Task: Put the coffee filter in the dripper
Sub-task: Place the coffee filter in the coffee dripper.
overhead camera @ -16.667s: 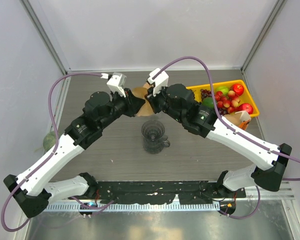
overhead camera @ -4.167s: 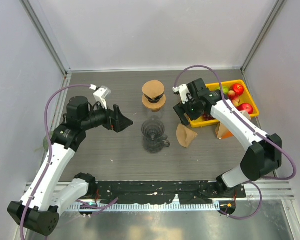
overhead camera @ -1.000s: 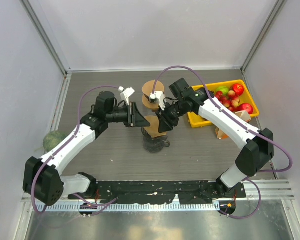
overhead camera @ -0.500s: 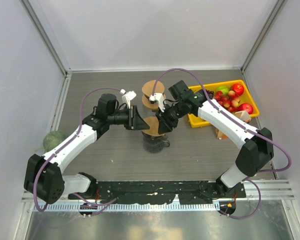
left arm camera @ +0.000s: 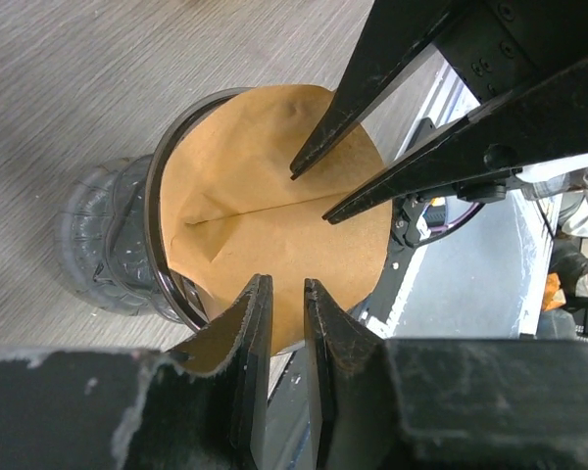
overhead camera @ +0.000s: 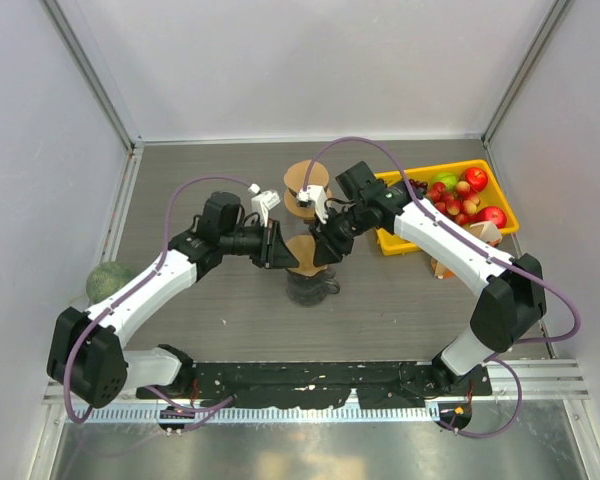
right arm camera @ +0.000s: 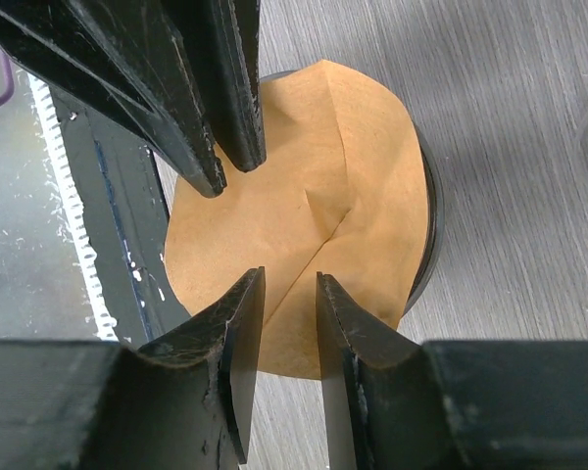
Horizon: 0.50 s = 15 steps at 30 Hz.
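Note:
The brown coffee filter (overhead camera: 302, 252) lies spread across the mouth of the glass dripper (overhead camera: 309, 285) at the table's middle. In the left wrist view the coffee filter (left arm camera: 274, 206) covers most of the dripper (left arm camera: 113, 235), with one crease across it. My left gripper (overhead camera: 279, 246) hangs over the filter's left edge, jaws narrowly apart with nothing between them. My right gripper (overhead camera: 323, 245) faces it over the right edge, also slightly open and empty. In the right wrist view the coffee filter (right arm camera: 304, 211) overhangs the dripper (right arm camera: 429, 230) rim toward the table's front.
A stand topped with brown filters (overhead camera: 307, 186) is just behind the dripper. A yellow tray (overhead camera: 412, 178) of fruit sits at the back right, with a brown paper carton (overhead camera: 462, 240) in front of it. A green melon (overhead camera: 104, 281) lies at the left edge.
My left gripper has moved down, closer to the dripper, and its jaws have opened slightly. The right gripper has also moved down and turned. The filter stays on the dripper.

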### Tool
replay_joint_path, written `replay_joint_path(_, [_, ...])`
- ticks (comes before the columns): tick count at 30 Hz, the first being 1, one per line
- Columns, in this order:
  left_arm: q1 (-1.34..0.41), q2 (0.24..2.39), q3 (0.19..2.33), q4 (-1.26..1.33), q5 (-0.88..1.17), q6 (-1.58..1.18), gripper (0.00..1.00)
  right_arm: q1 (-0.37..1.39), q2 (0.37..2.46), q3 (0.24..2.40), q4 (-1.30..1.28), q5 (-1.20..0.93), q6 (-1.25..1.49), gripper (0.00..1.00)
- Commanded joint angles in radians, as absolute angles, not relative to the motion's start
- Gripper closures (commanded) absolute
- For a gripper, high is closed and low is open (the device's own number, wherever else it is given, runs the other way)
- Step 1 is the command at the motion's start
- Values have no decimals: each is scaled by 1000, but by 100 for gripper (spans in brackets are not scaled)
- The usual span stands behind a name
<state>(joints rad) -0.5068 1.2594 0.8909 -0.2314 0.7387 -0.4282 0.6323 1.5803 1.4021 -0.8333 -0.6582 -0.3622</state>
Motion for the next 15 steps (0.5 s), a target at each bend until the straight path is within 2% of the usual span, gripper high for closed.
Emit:
replay_joint_path(1, [-520, 1250, 928, -276, 701, -347, 77, 640, 1588, 1399, -804, -673, -360, 66])
replay_joint_path(7, [-520, 1201, 948, -275, 693, -305, 69, 647, 1566, 1442, -811, -687, -350, 63])
replay_joint_path(12, [-520, 1172, 971, -276, 693, -272, 56, 658, 1540, 1465, -816, -693, -354, 61])
replay_joint_path(15, [-520, 1164, 980, -278, 686, -256, 52, 661, 1523, 1465, -815, -695, -357, 58])
